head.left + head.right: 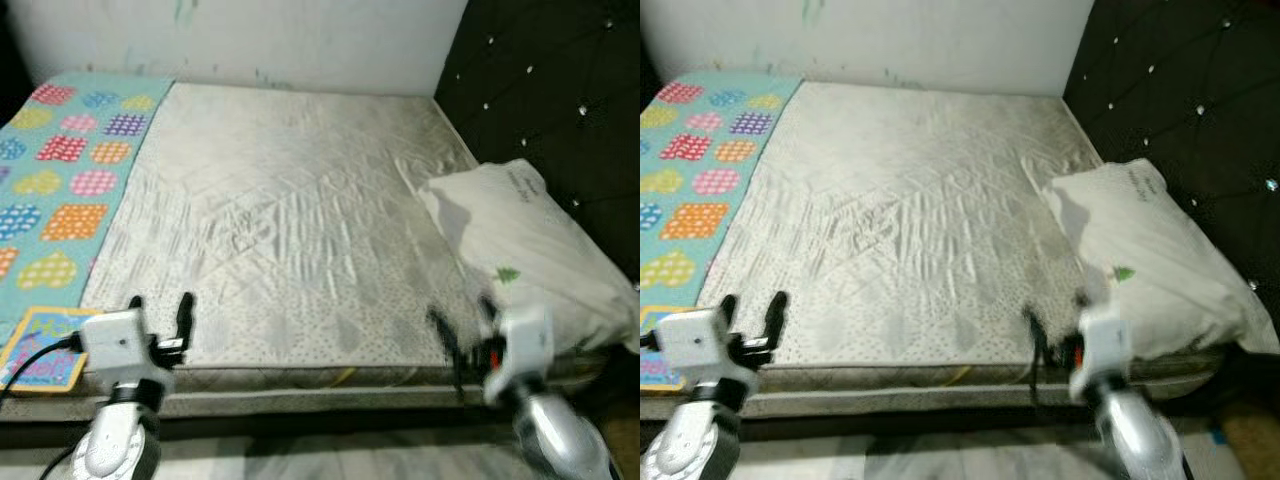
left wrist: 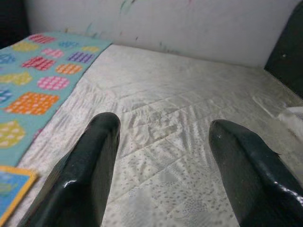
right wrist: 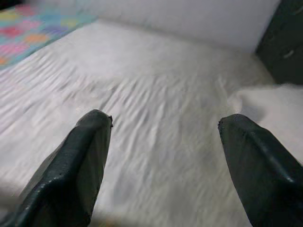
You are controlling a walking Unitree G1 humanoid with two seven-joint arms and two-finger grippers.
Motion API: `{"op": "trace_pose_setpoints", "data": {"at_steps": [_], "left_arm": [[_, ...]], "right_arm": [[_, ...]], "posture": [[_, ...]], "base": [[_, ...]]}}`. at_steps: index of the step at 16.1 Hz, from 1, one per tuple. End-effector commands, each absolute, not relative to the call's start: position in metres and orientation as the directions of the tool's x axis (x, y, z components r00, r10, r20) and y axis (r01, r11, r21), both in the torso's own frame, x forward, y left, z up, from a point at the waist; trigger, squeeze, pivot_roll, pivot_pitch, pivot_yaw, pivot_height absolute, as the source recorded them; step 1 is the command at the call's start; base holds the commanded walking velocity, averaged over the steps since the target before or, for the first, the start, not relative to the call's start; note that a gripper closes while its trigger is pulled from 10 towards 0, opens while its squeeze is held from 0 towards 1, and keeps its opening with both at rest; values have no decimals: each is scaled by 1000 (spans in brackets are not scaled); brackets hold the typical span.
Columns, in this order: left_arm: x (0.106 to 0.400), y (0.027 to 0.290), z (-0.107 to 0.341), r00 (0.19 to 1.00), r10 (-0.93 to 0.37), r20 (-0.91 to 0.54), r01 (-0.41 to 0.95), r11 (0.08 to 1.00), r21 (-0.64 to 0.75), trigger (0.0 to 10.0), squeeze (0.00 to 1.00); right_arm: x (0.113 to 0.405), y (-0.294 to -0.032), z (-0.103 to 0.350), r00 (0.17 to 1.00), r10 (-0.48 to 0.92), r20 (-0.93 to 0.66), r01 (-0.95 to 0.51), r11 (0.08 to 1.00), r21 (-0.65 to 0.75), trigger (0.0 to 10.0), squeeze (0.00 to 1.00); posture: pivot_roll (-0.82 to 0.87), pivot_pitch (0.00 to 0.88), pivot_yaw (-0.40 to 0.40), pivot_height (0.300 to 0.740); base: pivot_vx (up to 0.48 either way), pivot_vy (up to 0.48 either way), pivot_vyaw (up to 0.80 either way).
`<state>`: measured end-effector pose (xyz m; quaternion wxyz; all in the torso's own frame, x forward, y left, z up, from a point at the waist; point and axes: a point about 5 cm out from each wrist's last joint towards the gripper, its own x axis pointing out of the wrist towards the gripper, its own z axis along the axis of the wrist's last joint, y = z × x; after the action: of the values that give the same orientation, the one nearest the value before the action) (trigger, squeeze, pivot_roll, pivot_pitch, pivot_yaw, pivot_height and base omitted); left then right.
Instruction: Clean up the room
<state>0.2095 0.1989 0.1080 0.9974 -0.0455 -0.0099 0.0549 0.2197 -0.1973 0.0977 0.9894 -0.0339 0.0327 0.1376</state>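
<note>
Landmark: the bed (image 1: 290, 230), its bare quilted grey-white mattress lying against the white wall (image 1: 300, 40).
Left arm: it is reaching forward and up at the bed's near edge, toward the near left corner, its silver forearm rising from below.
Left end effector (image 1: 160, 312): its two black fingers are standing spread wide apart over the mattress edge, gripping nothing and touching nothing that can be seen.
Right arm: it is reaching forward at the bed's near edge, toward the near right corner, and is showing blurred.
Right end effector (image 1: 463, 320): its fingers are also spread wide, holding nothing, hovering just beside the near end of the pillow.
Pillow (image 1: 525, 250): it is lying on the bed's right side, against the dark tufted headboard (image 1: 560, 90).
Blanket (image 1: 60, 170): turquoise with coloured patches, it is covering the bed's left side.
Book (image 1: 40, 350): a colourful flat one with an orange border is lying on the blanket at the bed's near left corner, just beside the left end effector.
</note>
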Motion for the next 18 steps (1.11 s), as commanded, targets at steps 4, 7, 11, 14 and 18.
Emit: {"op": "trace_pose_setpoints", "data": {"at_steps": [4,7,11,14,18], "left_arm": [[211,197,111,995,99,25,-96,988,-119,10000,0],[221,192,119,996,78,53,-72,991,-117,10000,0],[220,192,125,989,129,73,-119,984,-134,10000,0],[225,177,129,994,56,89,-44,991,-130,10000,0],[227,167,123,997,3,72,8,989,-151,10000,0]], "right_arm": [[256,-194,117,990,138,34,-138,990,4,10000,0],[268,-183,123,995,63,81,-69,995,71,10000,0],[277,-187,117,997,-31,75,24,995,95,10000,0],[283,-180,109,999,-5,43,0,995,100,10000,0],[288,-188,112,998,-34,43,33,999,17,10000,0]], "posture": [[18,52,-47,740],[37,36,-38,740],[43,26,-43,740],[44,38,-51,740],[7,65,-89,740]], "base": [[0,0,0],[0,0,0],[0,0,0],[0,0,0],[0,0,0]]}}
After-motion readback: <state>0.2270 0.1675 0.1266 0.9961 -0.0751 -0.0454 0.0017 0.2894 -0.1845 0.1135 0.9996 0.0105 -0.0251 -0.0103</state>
